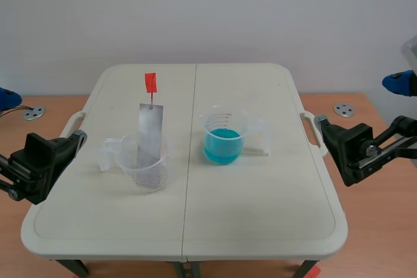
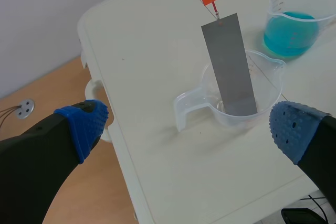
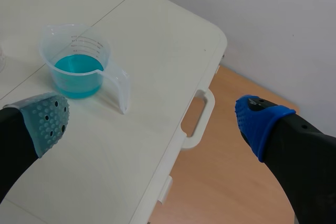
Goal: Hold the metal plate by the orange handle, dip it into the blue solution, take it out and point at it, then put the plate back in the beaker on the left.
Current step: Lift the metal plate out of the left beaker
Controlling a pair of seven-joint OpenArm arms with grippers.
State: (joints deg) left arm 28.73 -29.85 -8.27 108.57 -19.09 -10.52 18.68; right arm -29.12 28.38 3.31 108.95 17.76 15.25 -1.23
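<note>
White folding table (image 1: 260, 226) before a pale wall, wooden floor at either side. On the left half, the metal plate (image 1: 150, 131) is shown standing tilted in an empty clear beaker (image 1: 146, 168), with its orange handle (image 1: 150, 83) carried on a thin wire above the plate's top edge. On the right half, apart from the first, a second beaker (image 1: 225, 136) is seen holding the blue solution (image 1: 223, 146). At the table's left edge the left gripper (image 2: 189, 129) is held with fingers spread wide and nothing between them. At the right edge the right gripper (image 3: 152, 121) is likewise spread and empty. No step is judged to be begun, as the plate is untouched. The first grasp is called for next: the nearer left gripper would need to be brought up to the handle's height and closed on the small orange tab without the beaker being tipped
</note>
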